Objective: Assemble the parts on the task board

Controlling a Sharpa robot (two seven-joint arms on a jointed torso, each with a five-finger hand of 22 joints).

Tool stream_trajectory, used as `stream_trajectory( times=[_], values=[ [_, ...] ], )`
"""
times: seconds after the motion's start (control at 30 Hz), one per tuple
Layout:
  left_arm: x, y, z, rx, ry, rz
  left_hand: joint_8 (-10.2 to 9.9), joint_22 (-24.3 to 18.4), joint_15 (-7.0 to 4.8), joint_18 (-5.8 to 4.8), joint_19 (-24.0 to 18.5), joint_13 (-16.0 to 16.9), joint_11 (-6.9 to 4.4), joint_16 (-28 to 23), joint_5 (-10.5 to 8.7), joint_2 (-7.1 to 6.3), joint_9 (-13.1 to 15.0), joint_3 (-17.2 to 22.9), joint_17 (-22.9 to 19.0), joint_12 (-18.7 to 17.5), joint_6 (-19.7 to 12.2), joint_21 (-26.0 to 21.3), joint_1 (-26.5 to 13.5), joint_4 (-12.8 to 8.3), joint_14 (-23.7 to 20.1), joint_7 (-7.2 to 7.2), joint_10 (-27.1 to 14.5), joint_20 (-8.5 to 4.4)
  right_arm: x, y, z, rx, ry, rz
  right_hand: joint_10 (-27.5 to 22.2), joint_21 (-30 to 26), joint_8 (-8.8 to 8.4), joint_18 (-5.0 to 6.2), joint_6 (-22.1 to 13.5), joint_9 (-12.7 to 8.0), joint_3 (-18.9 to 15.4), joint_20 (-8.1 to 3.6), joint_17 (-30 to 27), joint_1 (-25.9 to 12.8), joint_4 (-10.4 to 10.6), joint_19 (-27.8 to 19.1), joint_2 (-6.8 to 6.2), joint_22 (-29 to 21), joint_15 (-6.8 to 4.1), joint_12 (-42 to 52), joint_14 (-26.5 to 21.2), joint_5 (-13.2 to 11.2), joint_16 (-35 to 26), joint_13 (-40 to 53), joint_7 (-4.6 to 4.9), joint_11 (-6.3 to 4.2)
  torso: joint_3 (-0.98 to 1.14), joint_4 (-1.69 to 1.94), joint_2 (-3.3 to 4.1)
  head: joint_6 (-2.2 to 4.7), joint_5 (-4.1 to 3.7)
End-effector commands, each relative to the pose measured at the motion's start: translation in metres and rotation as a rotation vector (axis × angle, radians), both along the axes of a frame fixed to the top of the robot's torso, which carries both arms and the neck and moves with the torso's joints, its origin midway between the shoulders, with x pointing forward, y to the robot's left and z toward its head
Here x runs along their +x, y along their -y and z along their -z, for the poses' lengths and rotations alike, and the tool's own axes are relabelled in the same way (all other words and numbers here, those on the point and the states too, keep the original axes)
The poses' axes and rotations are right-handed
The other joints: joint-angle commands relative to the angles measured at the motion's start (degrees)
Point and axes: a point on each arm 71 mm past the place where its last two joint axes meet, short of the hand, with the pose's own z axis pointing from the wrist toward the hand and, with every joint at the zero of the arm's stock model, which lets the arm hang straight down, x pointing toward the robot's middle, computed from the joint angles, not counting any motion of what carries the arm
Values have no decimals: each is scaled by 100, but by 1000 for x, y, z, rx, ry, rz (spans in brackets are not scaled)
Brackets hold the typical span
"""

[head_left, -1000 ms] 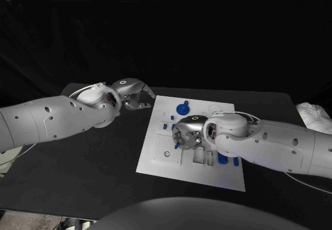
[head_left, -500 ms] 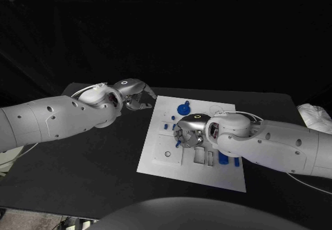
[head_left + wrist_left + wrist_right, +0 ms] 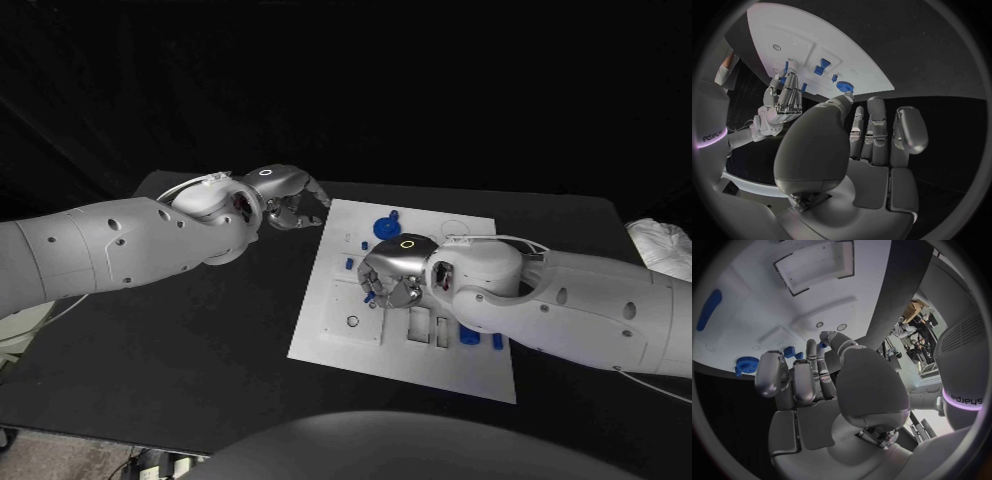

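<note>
The white task board (image 3: pixel 476 365) lies mid-table. A blue gear (image 3: pixel 384 227) stands near its far edge, and it also shows as the blue gear (image 3: pixel 747 363) and the blue gear (image 3: pixel 845 86). Small blue parts (image 3: pixel 348 263) sit at the board's left, and more blue parts (image 3: pixel 469 335) lie on its near right side. My right hand (image 3: pixel 392 275) hovers low over the board's middle. Its thumb and a finger pinch a small blue part (image 3: pixel 821 345). My left hand (image 3: pixel 291 207) hangs just off the board's far left corner, its fingers (image 3: pixel 873 130) holding nothing.
A white bundle (image 3: pixel 661 245) lies at the table's right edge. The board has rectangular recesses (image 3: pixel 430 325) near my right hand. A long blue part (image 3: pixel 709 307) lies on the board. Bare black table (image 3: pixel 188 340) spreads left of the board.
My left hand has stayed still, just off the board's far left corner. My right hand stays over the board's middle, nearly still.
</note>
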Motion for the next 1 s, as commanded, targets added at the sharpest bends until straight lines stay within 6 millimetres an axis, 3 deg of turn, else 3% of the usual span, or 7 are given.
stream_trajectory(
  times=[0.03,0.37,0.77,1.0],
  values=[
    [0,1,2,3,-26,-5,-23,922,15,80,-42,-7,35,-21,-3,24,-9,37,-2,38,-40,-27,56,-7,-36,4,9,17,-2,-3,-3,-51,120,-35,-29,-22,49,42,41,44,-9,-2,-9,-9,-48,-7,-26,870,-18,33,-20,34,-37,35,-14,-8,-3,-18,0,0,14],
    [0,1,4,5,-38,-6,-24,923,21,80,-43,-7,45,-27,-1,32,-12,42,-15,42,-47,-28,67,-10,-42,6,15,21,-10,-9,-6,-76,198,-80,-38,-4,70,37,64,91,0,-9,2,-2,-79,9,-39,877,-27,66,-11,64,-31,78,-32,-17,-2,-6,-4,0,6],
    [-1,-1,9,11,-56,-13,-24,921,28,81,-45,-7,56,-33,2,37,-16,45,-29,46,-53,-35,81,-12,-50,15,19,26,-17,-10,-4,-133,190,-60,-41,-45,69,48,69,105,14,-13,-58,6,-93,-17,-36,864,-32,75,-39,72,-59,94,-26,-24,-13,-7,-8,0,-17],
    [-1,0,10,9,-57,-13,-24,921,30,81,-46,-7,59,-36,3,38,-17,46,-35,48,-56,-35,85,-13,-52,19,20,27,-18,-10,-1,-156,179,-56,-26,-59,57,51,59,115,30,-19,-68,12,-105,-25,-28,860,-38,93,-44,71,-66,113,-15,-34,-7,1,-10,0,-19]
  ],
)
